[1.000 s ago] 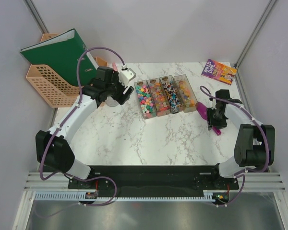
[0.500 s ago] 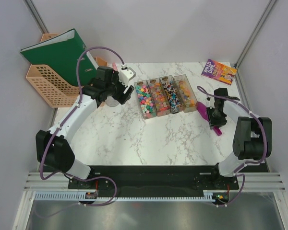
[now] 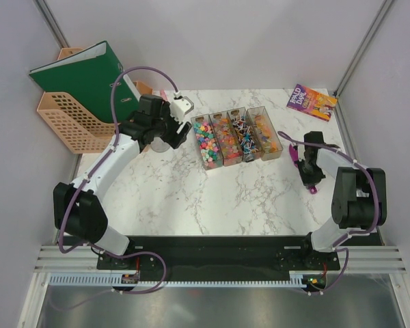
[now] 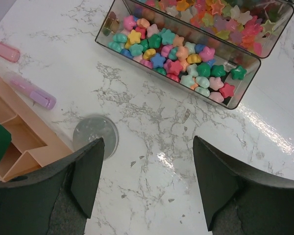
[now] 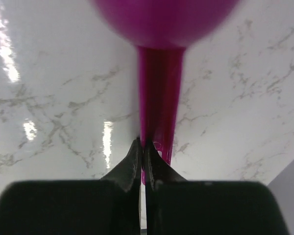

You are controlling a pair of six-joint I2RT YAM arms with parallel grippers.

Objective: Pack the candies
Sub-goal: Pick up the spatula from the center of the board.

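Note:
The candies (image 3: 236, 137) fill a row of clear trays at the table's middle; star-shaped candies (image 4: 176, 54) show in the left wrist view, far from the fingers. My left gripper (image 3: 167, 130) (image 4: 147, 186) hovers open over bare marble left of the trays, with a small clear round jar (image 4: 95, 136) beside its left finger. My right gripper (image 3: 307, 167) (image 5: 143, 144) is shut, pinching the left edge of the handle of the purple scoop (image 5: 159, 98) on the table right of the trays. The scoop's bowl points away from the wrist.
A peach basket (image 3: 61, 123) with a green binder (image 3: 82, 75) stands at the back left. A book (image 3: 311, 101) lies at the back right. Two pastel pens (image 4: 32, 90) lie beside the basket near the jar.
My right gripper has closed on the scoop's handle and come down slightly. The left arm has not moved.

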